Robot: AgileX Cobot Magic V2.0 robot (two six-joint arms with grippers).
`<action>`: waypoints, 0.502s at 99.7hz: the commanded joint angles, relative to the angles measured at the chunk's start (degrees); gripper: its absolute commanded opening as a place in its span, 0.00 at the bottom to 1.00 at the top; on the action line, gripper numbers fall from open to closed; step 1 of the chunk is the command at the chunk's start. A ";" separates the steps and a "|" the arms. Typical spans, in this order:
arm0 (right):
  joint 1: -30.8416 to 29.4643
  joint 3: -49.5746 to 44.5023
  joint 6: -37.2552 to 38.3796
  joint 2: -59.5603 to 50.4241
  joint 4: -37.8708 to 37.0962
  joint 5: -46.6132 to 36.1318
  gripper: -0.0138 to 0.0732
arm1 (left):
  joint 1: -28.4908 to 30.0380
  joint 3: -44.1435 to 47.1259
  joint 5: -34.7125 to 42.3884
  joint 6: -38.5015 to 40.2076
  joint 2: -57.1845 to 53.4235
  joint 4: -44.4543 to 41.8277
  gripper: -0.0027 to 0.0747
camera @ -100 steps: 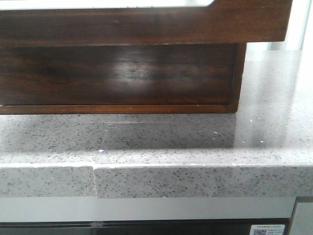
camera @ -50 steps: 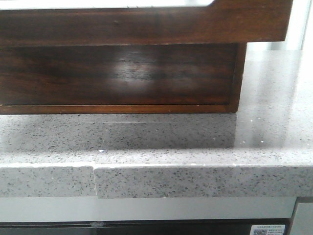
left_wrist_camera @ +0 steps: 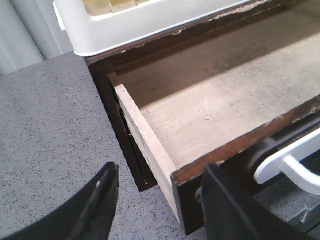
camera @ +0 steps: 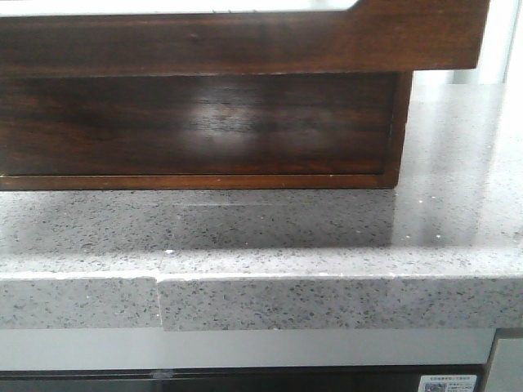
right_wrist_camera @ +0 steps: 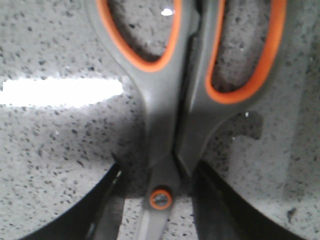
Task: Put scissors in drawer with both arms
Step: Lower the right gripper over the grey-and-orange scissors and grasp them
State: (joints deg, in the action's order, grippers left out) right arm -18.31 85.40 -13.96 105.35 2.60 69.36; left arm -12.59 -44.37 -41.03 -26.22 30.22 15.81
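Nothing in the front view has shifted against the earlier frames; the dark wood and the grey stone sit just as they did, and neither of my arms shows there; the scissors (right_wrist_camera: 170,95) lie flat on the speckled countertop (right_wrist_camera: 55,150), grey handles with orange-lined loops toward 12 o'clock in my right wrist view, the orange-ringed pivot screw toward 6 o'clock; my right gripper (right_wrist_camera: 157,200) straddles them at the pivot, one dark finger at 7 o'clock of the screw and the other at 5 o'clock; the jaws stand apart, each finger close beside the metal, and whether either touches it I cannot tell; the blades run out of sight below the screw; the drawer (left_wrist_camera: 225,110) is pulled out, its pale worn floor bare in my left wrist view, its light side wall and dark glossy front edge showing; my left gripper (left_wrist_camera: 160,200) is spread wide, its fingers either side of the drawer's front corner, gripping nothing; a white handle (left_wrist_camera: 290,160) curves at 4 o'clock of that corner; a white tray (left_wrist_camera: 150,22) rests on the cabinet top at 12 o'clock; grey countertop spreads toward 9 o'clock.
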 commanded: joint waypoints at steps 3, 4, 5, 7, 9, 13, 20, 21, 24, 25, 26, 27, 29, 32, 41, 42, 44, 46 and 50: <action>-0.11 1.75 -0.80 -2.17 -0.83 0.58 0.41 | -0.26 -1.31 4.48 0.84 0.60 1.35 0.48; -0.11 1.75 -0.80 -2.17 -0.83 0.70 0.39 | -0.26 -1.31 4.48 0.84 0.60 1.35 0.48; -0.11 1.75 -0.80 -2.17 -0.83 0.71 0.38 | -0.26 -1.31 4.48 0.84 0.60 1.35 0.48; -0.11 1.75 -0.80 -2.17 -0.83 0.71 0.36 | -0.26 -1.31 4.48 0.84 0.60 1.35 0.48; -0.11 1.75 -0.80 -2.17 -0.83 0.71 0.33 | -0.26 -1.31 4.48 0.84 0.60 1.35 0.48; -0.11 1.75 -0.80 -2.17 -0.83 0.59 0.29 | -0.26 -1.31 4.48 0.84 0.60 1.35 0.48; -0.11 1.75 -0.80 -2.17 -0.83 0.59 0.23 | -0.26 -1.31 4.48 0.84 0.60 1.35 0.48; -0.11 1.75 -0.80 -2.17 -0.83 0.59 0.21 | -0.26 -1.31 4.48 0.84 0.60 1.35 0.48; -0.11 1.75 -0.80 -2.17 -0.83 0.59 0.20 | -0.26 -1.31 4.48 0.84 0.60 1.35 0.48; -0.11 1.75 -0.80 -2.17 -0.83 0.59 0.19 | -0.26 -1.31 4.48 0.84 0.60 1.35 0.48; -0.11 1.75 -0.80 -2.17 -0.83 0.59 0.19 | -0.26 -1.31 4.48 0.84 0.60 1.35 0.48; -0.11 1.75 -0.80 -2.17 -0.83 0.59 0.19 | -0.26 -1.31 4.48 0.84 0.60 1.35 0.48; -0.11 1.75 -0.80 -2.17 -0.94 0.59 0.18 | -0.26 -1.31 4.48 0.84 0.60 1.35 0.48; -0.11 1.75 -0.80 -2.17 -0.94 0.59 0.17 | -0.26 -1.31 4.48 0.84 0.60 1.35 0.48; -0.11 1.75 -0.80 -2.17 -0.94 0.81 0.17 | -0.26 -1.31 4.48 0.84 0.60 1.35 0.48; -0.11 1.75 -0.80 -2.17 -0.94 0.97 0.17 | -0.26 -1.31 4.48 0.84 0.60 1.35 0.48; -0.11 1.75 -0.80 -2.32 -0.94 0.97 0.17 | -0.26 -1.31 4.48 0.84 0.60 1.35 0.48; -0.11 1.75 -0.80 -2.47 -0.94 1.11 0.17 | -0.26 -1.31 4.48 0.84 0.60 1.35 0.48; -0.11 1.75 -0.80 -2.77 -0.94 1.21 0.17 | -0.26 -1.31 4.48 0.84 0.60 1.35 0.48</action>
State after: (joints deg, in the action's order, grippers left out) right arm -18.31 85.59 -13.99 105.35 2.12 69.77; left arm -12.59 -44.37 -41.03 -26.22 30.22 15.81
